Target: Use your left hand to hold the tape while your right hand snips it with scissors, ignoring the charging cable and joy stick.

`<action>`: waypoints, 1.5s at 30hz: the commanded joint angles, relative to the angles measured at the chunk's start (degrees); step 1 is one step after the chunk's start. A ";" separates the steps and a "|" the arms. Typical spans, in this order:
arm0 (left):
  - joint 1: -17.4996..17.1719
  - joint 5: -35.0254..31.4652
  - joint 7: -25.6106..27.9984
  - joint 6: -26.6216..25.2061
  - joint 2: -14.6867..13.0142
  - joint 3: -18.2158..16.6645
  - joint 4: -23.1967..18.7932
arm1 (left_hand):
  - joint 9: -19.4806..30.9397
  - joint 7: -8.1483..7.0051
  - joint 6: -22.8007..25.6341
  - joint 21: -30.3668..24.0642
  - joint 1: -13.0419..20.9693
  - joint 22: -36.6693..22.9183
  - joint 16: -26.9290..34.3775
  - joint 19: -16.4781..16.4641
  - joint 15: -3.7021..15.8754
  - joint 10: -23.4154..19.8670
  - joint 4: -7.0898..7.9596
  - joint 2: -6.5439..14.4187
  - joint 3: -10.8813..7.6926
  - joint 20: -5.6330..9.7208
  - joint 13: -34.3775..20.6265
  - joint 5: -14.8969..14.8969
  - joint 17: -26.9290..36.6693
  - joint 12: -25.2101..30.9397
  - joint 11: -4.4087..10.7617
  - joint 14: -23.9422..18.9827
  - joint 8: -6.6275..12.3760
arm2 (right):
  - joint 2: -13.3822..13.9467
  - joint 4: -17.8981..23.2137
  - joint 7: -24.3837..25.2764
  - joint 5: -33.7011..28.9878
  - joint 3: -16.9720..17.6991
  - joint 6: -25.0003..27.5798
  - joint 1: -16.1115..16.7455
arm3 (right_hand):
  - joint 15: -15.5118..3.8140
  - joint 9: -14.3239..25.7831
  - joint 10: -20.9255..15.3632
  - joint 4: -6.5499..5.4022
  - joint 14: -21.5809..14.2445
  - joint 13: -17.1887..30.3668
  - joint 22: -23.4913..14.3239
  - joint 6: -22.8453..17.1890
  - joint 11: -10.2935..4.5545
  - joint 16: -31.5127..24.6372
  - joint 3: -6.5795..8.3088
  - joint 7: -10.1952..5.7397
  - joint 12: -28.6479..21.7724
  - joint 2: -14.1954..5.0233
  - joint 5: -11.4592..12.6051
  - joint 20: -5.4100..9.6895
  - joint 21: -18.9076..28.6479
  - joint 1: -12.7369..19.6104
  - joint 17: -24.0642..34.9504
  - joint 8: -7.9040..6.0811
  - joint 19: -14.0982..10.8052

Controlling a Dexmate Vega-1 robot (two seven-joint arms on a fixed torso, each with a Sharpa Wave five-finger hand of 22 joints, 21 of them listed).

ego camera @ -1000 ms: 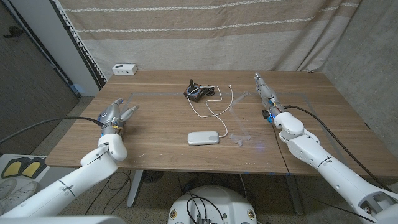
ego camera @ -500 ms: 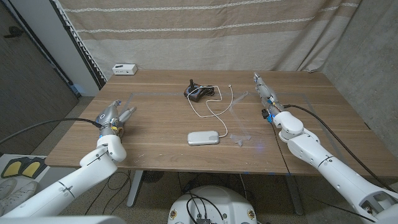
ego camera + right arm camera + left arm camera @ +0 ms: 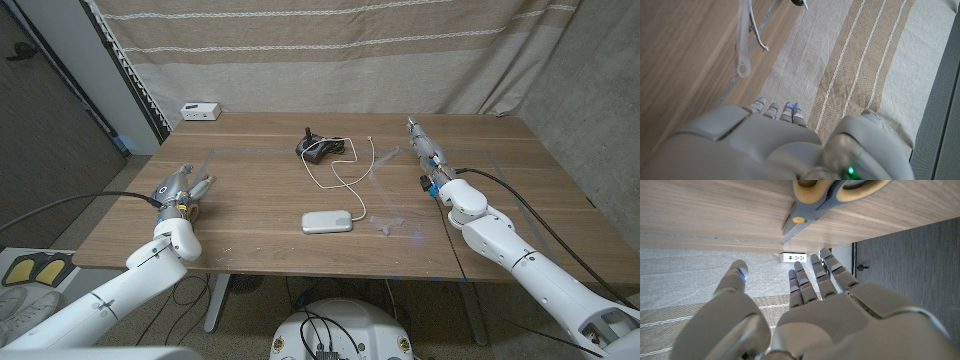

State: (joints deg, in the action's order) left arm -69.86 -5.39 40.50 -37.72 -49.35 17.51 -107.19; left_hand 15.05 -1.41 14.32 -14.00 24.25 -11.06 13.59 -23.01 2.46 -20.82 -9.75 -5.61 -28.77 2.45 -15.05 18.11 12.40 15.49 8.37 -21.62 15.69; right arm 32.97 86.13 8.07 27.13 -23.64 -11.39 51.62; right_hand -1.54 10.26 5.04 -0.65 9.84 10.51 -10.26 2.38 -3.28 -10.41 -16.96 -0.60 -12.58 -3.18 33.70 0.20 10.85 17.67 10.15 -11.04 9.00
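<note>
Both hands hold nothing, fingers straight and apart: the left hand (image 3: 185, 187) near the table's (image 3: 260, 200) left edge, the right hand (image 3: 425, 150) at the right. The clear tape (image 3: 385, 222) lies by the white charger (image 3: 329, 221); scissors (image 3: 832, 195) lie under the left hand.

table (image 3: 260, 200): matt wood grain | curtain (image 3: 330, 50): woven cloth | left robot hand (image 3: 805, 310): smooth grey plastic

clear tape (image 3: 383, 222) lies flat near the table's front edge; grey-yellow scissors (image 3: 832, 194) on the wood.
</note>
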 commanded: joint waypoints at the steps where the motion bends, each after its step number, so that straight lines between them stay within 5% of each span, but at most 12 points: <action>1: -0.37 0.76 -0.11 -0.37 -0.27 -0.35 0.17 | 0.33 -0.02 0.63 -0.02 0.99 -0.20 0.31 -0.39 5.10 -0.42 -0.15 -0.03 -0.58 1.51 -0.24 0.17 0.25 0.34 -0.06 -0.47 0.37 | 0.09 0.81 0.61 -0.16 0.02 0.41 0.50 | -1.94 0.25 0.61 0.30 4.17 0.25 -0.15 0.67 0.02 -0.09 -0.16 -0.10 0.29 -0.22 0.29 -0.16 0.50 0.40 0.07 0.02 0.48; 20: -0.20 2.51 0.27 -1.54 0.80 -0.62 0.80 | 1.04 1.22 0.19 -0.40 2.61 -0.18 0.55 -1.73 4.69 -1.39 -0.02 -0.46 -1.29 1.59 -0.78 0.00 0.31 0.86 -1.21 -1.65 0.54 | 0.24 1.99 1.24 -0.21 -0.02 1.29 1.02 | -1.91 0.25 0.57 0.20 4.07 0.24 -0.16 0.61 0.17 -0.12 -0.12 -0.05 0.28 -0.47 0.30 -0.10 0.52 0.31 0.09 -0.02 0.45; 40: 1.10 3.10 -0.01 -5.73 0.76 0.67 0.43 | 1.77 0.88 0.65 -0.49 4.40 -0.22 0.68 -2.36 6.03 -1.93 0.10 -0.58 -2.09 2.56 -1.35 -0.22 0.35 1.42 0.43 -3.15 0.99 | 0.21 1.62 0.95 -0.06 -0.08 1.40 0.87 | -1.89 0.25 0.67 0.24 4.22 0.24 -0.16 0.76 0.15 -0.06 -0.03 -0.03 0.32 -0.66 0.34 -0.09 0.51 0.46 0.08 0.01 0.47; 45: 1.35 3.21 -0.23 -6.40 0.55 1.07 0.25 | 1.92 1.31 0.35 -0.46 4.94 -0.23 0.55 -2.36 5.96 -1.81 0.11 -0.47 -2.39 2.57 -1.48 -0.27 0.37 1.46 -0.41 -3.12 0.91 | 0.40 1.72 0.89 -0.12 -0.02 1.33 0.96 | -1.89 0.25 0.72 0.29 4.20 0.24 -0.15 0.75 0.18 -0.06 0.01 0.01 0.33 -0.71 0.36 -0.09 0.51 0.56 0.07 0.00 0.45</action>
State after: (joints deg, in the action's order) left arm -69.07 -2.62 40.80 -42.92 -48.43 17.87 -106.72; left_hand 16.65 -0.57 14.69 -14.21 28.46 -11.05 13.99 -24.87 2.56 -22.67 -9.56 -5.92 -30.64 2.46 -16.38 18.11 12.67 16.54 8.40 -24.38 16.35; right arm 33.14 87.80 9.11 26.92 -23.73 -10.14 52.50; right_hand -1.54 10.26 5.34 -0.65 9.84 10.51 -10.26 2.57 -2.96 -10.41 -16.96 -0.41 -12.19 -3.56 33.70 0.20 10.85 18.05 10.15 -11.04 9.00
